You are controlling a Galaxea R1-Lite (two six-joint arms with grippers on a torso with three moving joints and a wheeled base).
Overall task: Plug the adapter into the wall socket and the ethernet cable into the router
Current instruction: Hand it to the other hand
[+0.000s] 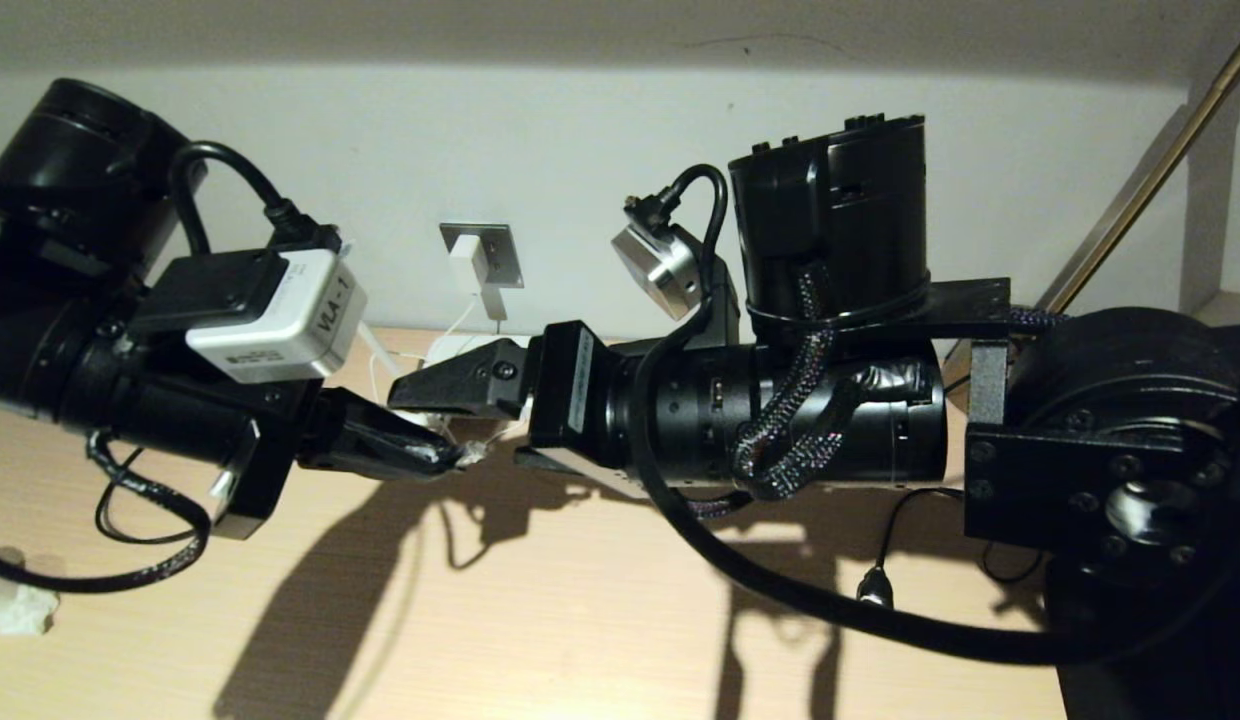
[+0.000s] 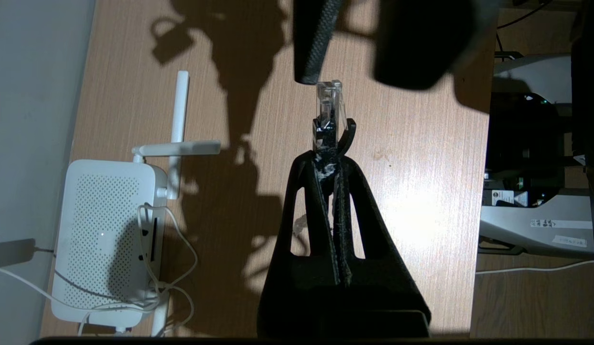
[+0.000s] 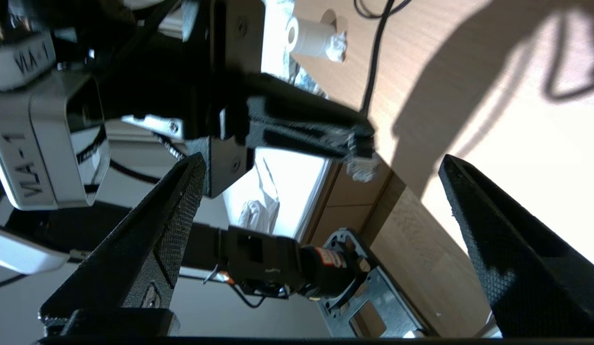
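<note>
My left gripper (image 2: 328, 155) is shut on the ethernet cable, whose clear clip connector (image 2: 329, 100) sticks out past the fingertips above the wooden table. In the head view that connector (image 1: 470, 455) hangs at mid-table. My right gripper (image 3: 322, 159) is open and empty, its fingers close around the left gripper's tip (image 3: 359, 143) without touching it. The white router (image 2: 100, 235) with stick antennas (image 2: 179, 110) lies by the wall, apart from the connector. The white adapter (image 1: 475, 262) sits in the grey wall socket (image 1: 502, 245), its thin white cord dropping to the table.
A brass lamp pole (image 1: 1150, 165) leans at the far right. A black cord with a plug (image 1: 875, 585) lies on the table under my right arm. A white paper roll (image 3: 311, 36) stands near the table edge. Thin white cords (image 2: 172, 268) loop beside the router.
</note>
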